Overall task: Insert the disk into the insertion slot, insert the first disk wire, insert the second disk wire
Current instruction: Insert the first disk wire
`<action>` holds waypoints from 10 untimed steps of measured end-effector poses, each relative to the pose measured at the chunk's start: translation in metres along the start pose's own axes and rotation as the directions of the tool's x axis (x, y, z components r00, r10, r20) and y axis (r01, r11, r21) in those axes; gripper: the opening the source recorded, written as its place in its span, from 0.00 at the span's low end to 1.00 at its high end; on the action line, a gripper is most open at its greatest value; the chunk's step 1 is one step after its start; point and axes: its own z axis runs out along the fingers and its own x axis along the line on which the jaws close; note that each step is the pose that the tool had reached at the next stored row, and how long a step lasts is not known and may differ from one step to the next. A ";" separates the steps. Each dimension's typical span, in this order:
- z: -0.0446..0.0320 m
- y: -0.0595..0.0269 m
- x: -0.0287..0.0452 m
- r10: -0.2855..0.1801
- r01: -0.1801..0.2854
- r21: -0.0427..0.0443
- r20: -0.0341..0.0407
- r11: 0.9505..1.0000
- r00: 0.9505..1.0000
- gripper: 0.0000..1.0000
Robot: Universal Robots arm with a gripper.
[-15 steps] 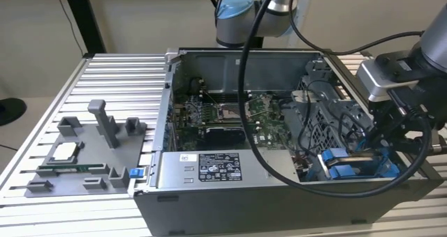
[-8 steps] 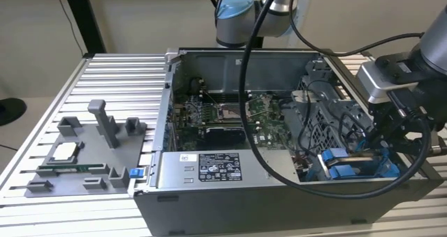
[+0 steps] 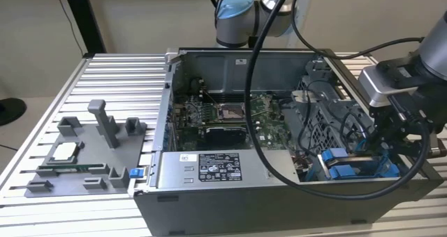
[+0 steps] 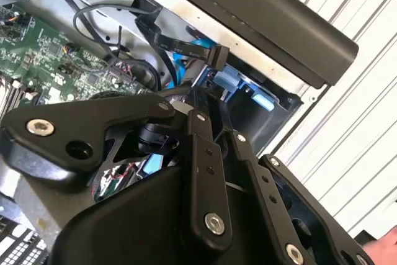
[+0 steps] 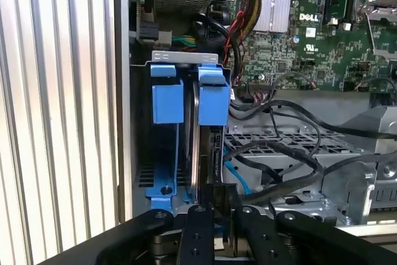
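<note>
On the exterior view's left, a grey tray (image 3: 77, 179) of spare parts sits on the ribbed desk (image 3: 119, 69). In the middle stands the open computer case (image 3: 209, 205), its green board (image 3: 231, 111) bare. Toward the right is the insertion slot (image 3: 342, 166) with its blue rails, and the tool (image 3: 397, 152) hangs right over it. In the first wrist view the disk (image 5: 205, 134) stands on edge, well down between those rails. The tool looks narrow and seems to pinch the disk's near edge. So the first step looks nearly or fully done. The black cables (image 5: 273, 153) lie loose beside it, and a plug (image 4: 218, 54) hangs free, so both wires seem left to do.
</note>
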 end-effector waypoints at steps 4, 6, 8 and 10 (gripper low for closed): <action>0.0034 -0.0003 -0.0025 0.000 0.000 0.000 0.000 1.000 1.000 0.00; 0.0035 -0.0006 -0.0025 0.000 0.000 0.000 0.000 1.000 1.000 0.00; 0.0038 -0.0006 -0.0024 0.000 0.000 0.000 0.000 1.000 1.000 0.00; 0.0053 -0.0004 -0.0022 0.000 0.000 0.000 0.000 1.000 1.000 0.00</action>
